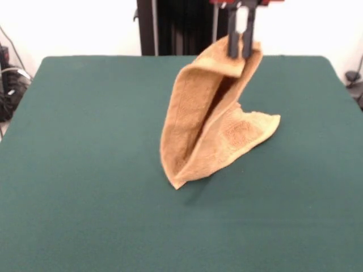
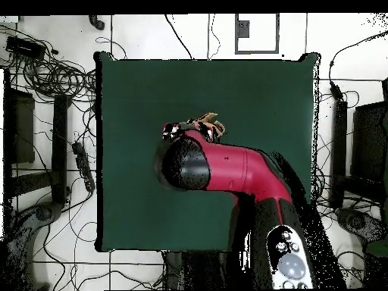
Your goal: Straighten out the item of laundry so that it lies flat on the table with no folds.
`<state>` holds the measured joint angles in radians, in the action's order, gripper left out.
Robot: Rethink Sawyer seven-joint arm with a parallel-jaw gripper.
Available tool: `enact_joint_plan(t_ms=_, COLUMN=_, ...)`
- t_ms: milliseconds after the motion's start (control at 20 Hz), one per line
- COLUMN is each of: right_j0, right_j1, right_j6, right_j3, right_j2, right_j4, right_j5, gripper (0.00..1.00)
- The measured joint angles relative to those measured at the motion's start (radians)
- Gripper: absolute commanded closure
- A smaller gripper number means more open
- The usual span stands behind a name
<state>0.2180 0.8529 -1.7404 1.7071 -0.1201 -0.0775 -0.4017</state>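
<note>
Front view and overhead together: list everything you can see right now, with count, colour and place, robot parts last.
towel: one, tan-orange terry, lifted by its top edge above the table's middle, hanging folded with its lower corner touching the felt; mostly hidden under the arm in the overhead view.
table: one, dark green top, filling most of both views.
cables: many, black, on the floor around the table in the overhead view.
arm: one, red and black, reaching from the bottom edge over the table's middle in the overhead view.
end effector: one, dark fingers, at the top of the front view, shut on the towel's upper edge.
</note>
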Motion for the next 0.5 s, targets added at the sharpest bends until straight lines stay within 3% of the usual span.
enact_joint_plan(t_ms=500, right_j0=0.107, right_j1=-0.152, right_j6=0.0, right_j3=-0.067, right_j2=-0.086, right_j4=-0.122, right_j5=0.035, gripper=1.0)
